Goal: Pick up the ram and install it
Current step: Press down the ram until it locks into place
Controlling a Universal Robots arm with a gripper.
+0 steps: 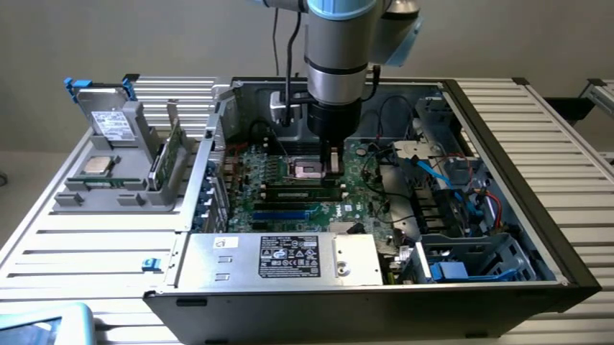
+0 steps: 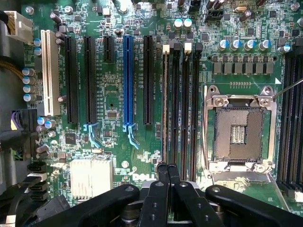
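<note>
- The black two-fingered gripper [image 1: 333, 165] [image 2: 168, 169] on the grey robot arm [image 1: 338, 50] hangs low inside the open black computer case [image 1: 537, 215], its fingers clenched together with nothing between them.
- In the wrist view the fingertips [image 2: 163, 169] sit just over the near ends of the long black memory slots [image 2: 176, 104], beside the empty square silver-framed processor socket [image 2: 236, 132].
- One slot under the fingertips shows a pale line along its length; the ram to install sits in it.
- The green motherboard [image 1: 287, 208] [image 2: 113, 94] lies flat in the case, with a silver power supply box [image 1: 287, 259] along its near edge.
- Another ram [image 1: 170, 157], a slim green circuit-board strip, stands on edge in a grey holder [image 1: 115, 195] on the slatted metal bench [image 1: 77, 251], at the exterior view's left, well apart from the gripper.
- The same holder carries a square silver processor chip [image 1: 96, 165] and an upright grey drive with a white label [image 1: 113, 126].
</note>
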